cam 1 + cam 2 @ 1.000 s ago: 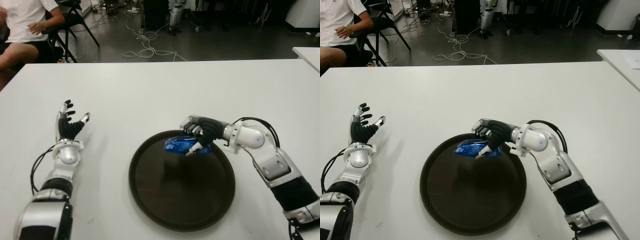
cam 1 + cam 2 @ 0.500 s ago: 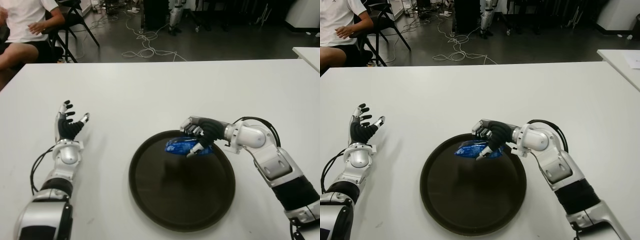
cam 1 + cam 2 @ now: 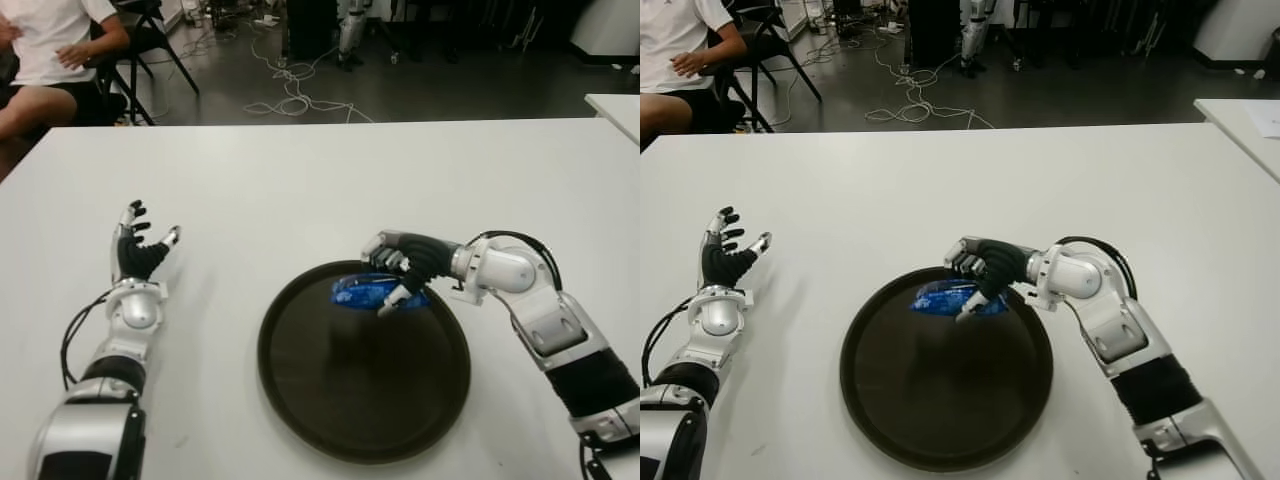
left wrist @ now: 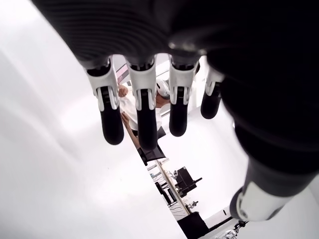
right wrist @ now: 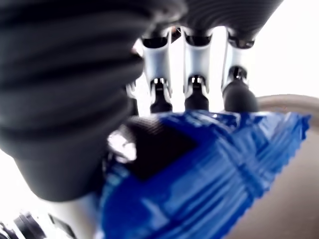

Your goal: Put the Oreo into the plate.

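Observation:
A blue Oreo pack (image 3: pixel 358 291) hangs over the far rim of the round dark plate (image 3: pixel 364 385) in the middle of the table. My right hand (image 3: pixel 395 272) is curled around it from the right, thumb under and fingers over, holding it just above the plate. The right wrist view shows the blue pack (image 5: pixel 209 174) filling the palm with the fingers (image 5: pixel 195 92) wrapped past it. My left hand (image 3: pixel 138 250) stands far to the left of the plate, fingers spread upward and holding nothing.
The white table (image 3: pixel 300 180) stretches wide around the plate. A seated person (image 3: pixel 45 50) is at the far left beyond the table edge, with chairs and floor cables (image 3: pixel 290 95) behind. Another white table corner (image 3: pixel 615 105) shows at the far right.
The right hand with the Oreo pack has stayed almost still over the plate's far rim. The left hand has not moved.

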